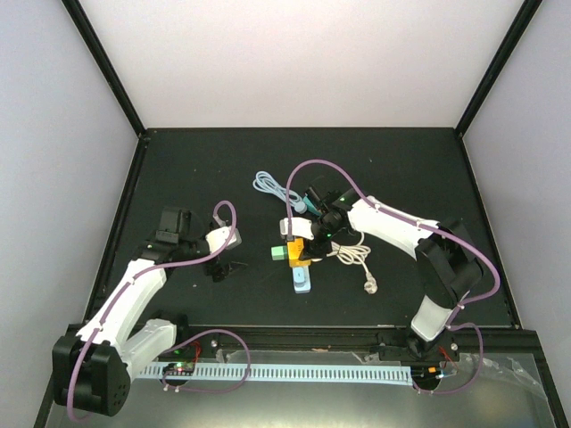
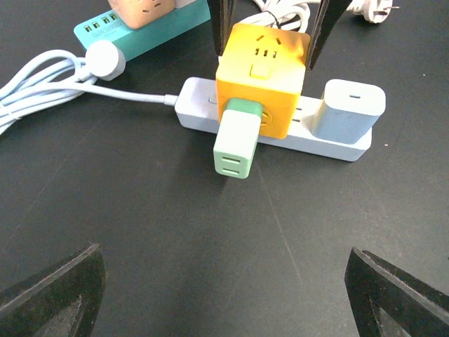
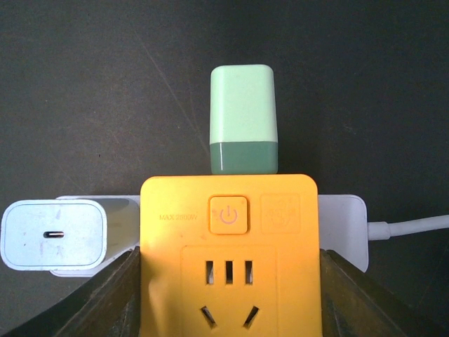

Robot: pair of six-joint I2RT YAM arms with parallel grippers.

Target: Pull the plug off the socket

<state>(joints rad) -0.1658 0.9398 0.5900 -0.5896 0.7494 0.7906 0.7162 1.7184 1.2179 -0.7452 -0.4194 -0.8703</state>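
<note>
With your right gripper (image 3: 230, 288) the jaws pinch the orange plastic cube socket (image 3: 230, 232), seated on the white plastic power strip (image 2: 196, 105) mid black surface (image 1: 428, 178); left gripper (image 2: 224, 295) hangs to its left, jaws spread, so hold the cube still, and with the left gripper pull the green rectangular charger (image 3: 243, 119) out of its side.

The orange cube (image 3: 228, 239) hides most of the white strip (image 3: 344, 221).

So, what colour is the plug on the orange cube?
The plug is pale green, darker at its base; right wrist view.
</note>
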